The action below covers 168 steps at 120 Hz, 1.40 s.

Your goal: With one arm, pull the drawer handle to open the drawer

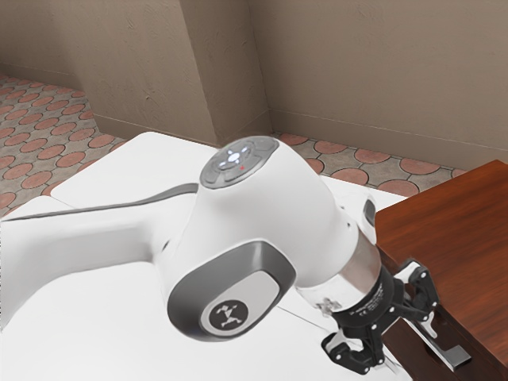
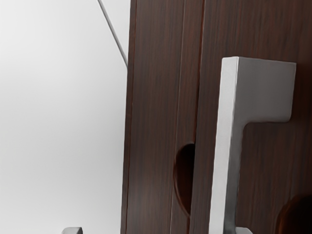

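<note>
Gripper (image 1: 397,337) low at the dark wooden cabinet (image 1: 452,230), arm reaching over the white table (image 1: 119,317). Jaws released: the two black fingers stand well apart, nothing clamped between them. Drawer handle (image 1: 446,351), a grey metal bar, sits just beyond the fingertips, close to the far jaw; contact cannot be judged. In the wrist view the drawer handle (image 2: 229,146) runs straight ahead of the hand, its bent end fixed to the drawer front (image 2: 156,122), dark wood grain with rounded recesses beside the bar. White table (image 2: 58,122) lies off to the other jaw's side. Whether the drawer is out at all cannot be told.
</note>
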Available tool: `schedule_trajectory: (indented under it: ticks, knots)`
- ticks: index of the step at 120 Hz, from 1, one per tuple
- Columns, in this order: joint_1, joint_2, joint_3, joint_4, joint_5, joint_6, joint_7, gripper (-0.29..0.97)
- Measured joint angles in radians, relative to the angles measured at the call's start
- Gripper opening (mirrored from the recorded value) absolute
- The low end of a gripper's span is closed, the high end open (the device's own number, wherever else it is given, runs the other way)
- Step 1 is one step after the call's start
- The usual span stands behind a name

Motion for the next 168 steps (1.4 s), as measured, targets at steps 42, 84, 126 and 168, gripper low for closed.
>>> schedule_trajectory:
  ticks: [42, 84, 126, 168]
  knots:
    - [-0.001, -0.001, 0.0, -0.013, 0.008, 0.0, 0.009, 0.22]
    - [0.003, -0.042, 0.003, -0.049, 0.019, -0.001, 0.034, 0.07]
    - [0.01, -0.085, 0.005, -0.097, 0.032, -0.002, 0.058, 0.06]
    - [0.003, -0.136, 0.004, -0.143, 0.048, -0.008, 0.074, 0.07]
